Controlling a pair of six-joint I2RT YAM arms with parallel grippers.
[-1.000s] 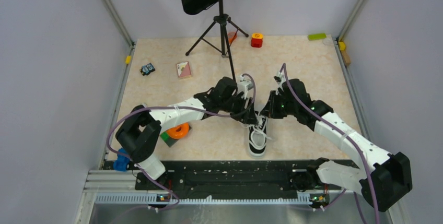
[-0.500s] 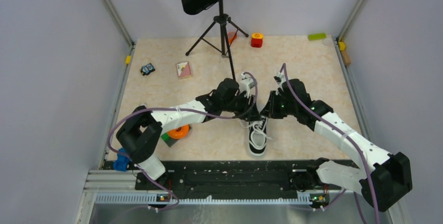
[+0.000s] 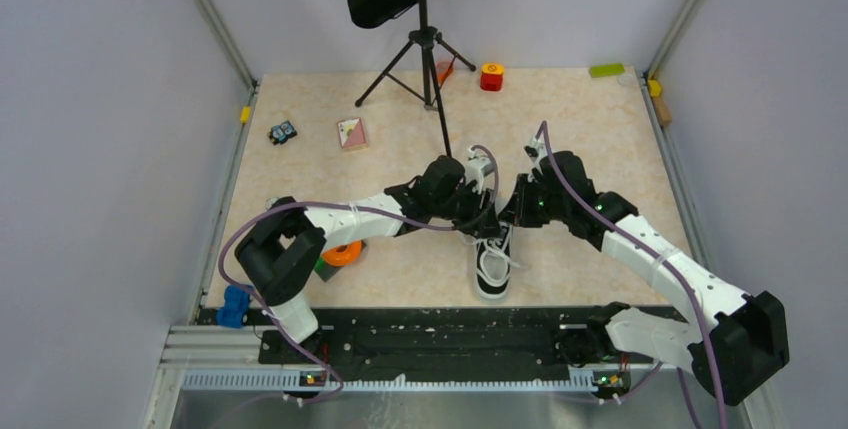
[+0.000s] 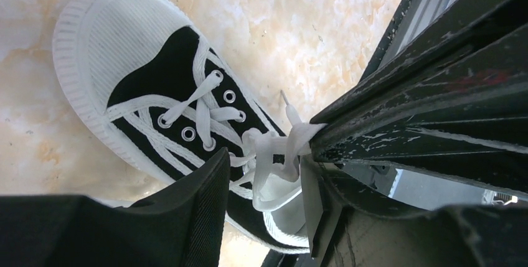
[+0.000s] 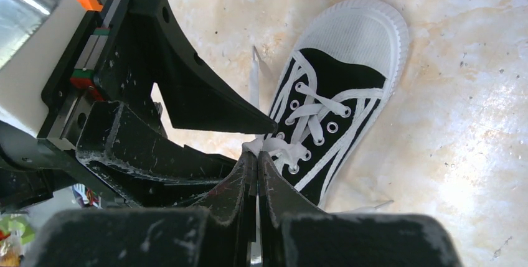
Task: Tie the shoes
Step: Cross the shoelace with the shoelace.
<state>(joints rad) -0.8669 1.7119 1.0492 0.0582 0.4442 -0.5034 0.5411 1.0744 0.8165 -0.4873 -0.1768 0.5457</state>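
A black canvas shoe [image 3: 491, 267] with a white toe cap lies on the table, toe towards the arms; it also shows as the shoe [image 4: 155, 86] and the shoe [image 5: 339, 93]. Its white laces [image 4: 274, 155] bunch into a loose knot over the tongue. My right gripper [image 5: 256, 154] is shut on a strand of the laces [image 5: 277, 147] at that knot. My left gripper [image 4: 264, 183] stands open astride the knot, one finger on each side and a lace loop hanging between them. In the top view both grippers meet above the shoe's heel end, left gripper [image 3: 480, 215] and right gripper [image 3: 508, 211].
A music stand on a tripod [image 3: 428, 49] rises behind the shoe. An orange tape roll [image 3: 343, 251] lies under the left arm. A card [image 3: 351, 133], a small toy [image 3: 283, 133], a red block [image 3: 491, 76] and a green piece [image 3: 606, 70] lie farther back.
My left gripper has shifted right, closer to my right gripper over the knot, and its jaws have narrowed somewhat. The right arm and the shoe have stayed put.
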